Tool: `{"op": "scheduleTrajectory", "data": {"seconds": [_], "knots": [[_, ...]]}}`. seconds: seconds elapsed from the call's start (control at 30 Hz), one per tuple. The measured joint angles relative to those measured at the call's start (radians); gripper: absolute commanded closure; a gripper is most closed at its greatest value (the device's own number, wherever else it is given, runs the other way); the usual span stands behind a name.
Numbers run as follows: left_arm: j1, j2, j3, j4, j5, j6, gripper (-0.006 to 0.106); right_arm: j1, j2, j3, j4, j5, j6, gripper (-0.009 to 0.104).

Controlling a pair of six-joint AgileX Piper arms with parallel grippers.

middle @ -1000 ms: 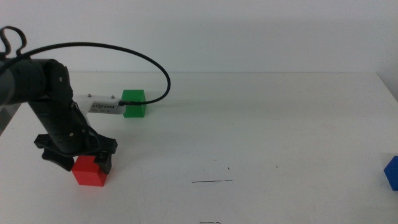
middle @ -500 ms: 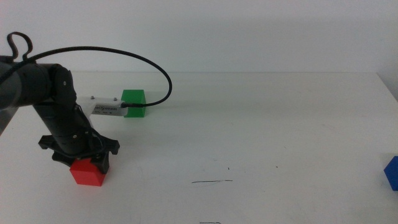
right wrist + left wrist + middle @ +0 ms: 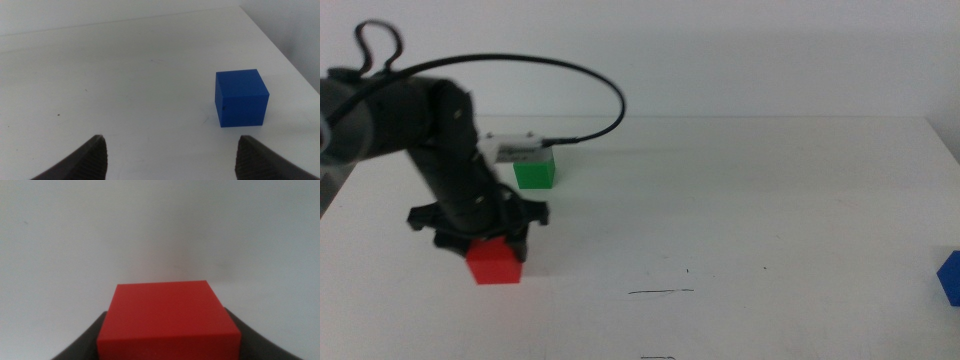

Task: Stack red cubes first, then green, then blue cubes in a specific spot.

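White, smooth tabletop (image 3: 770, 200) is taking up nearly the whole scene, matte and flat, running back to a pale wall. Over its left part the bulky black left arm (image 3: 430, 140) is leaning in from the side and bending steeply down, a thin black cable (image 3: 590, 80) arching from it in a wide loop. At the arm's lower end the left gripper (image 3: 492, 250) is pointing straight down, its two dark jaws pinching the small matte bright-red cube (image 3: 495, 264) with sharp edges; in the left wrist view that cube (image 3: 167, 320) is filling the space between the jaws, its flat top and front face plainly showing. Whether the red cube is resting on the table or hanging just above it I cannot tell. Behind the arm, the small matte green cube (image 3: 534, 170) is sitting on the table. Far off at the right edge the small matte deep-blue cube (image 3: 950, 278) is standing alone, and the right wrist view is showing it (image 3: 241, 97) beyond the right gripper (image 3: 170, 150), whose jaws are spread wide apart. Smallest of all, the thin black hand-drawn line (image 3: 661, 292) is lying on bare tabletop to the right of the red cube, well apart from it.
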Motion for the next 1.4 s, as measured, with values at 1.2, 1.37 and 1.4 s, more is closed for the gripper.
{"op": "scheduleTrajectory", "data": {"seconds": [1.2,1.37,1.4], "knots": [[-0.41,0.409,-0.581,0.069,0.186,-0.469,0.096,0.0,0.0,0.0,0.0,0.0,0.0,0.03],[-0.41,0.438,-0.583,0.069,0.18,-0.469,0.096,0.0,0.0,0.0,0.0,0.0,0.0,0.03],[-0.41,0.439,-0.586,0.063,0.178,-0.469,0.096,0.0,0.0,0.0,0.0,0.0,0.0,0.03]]}}
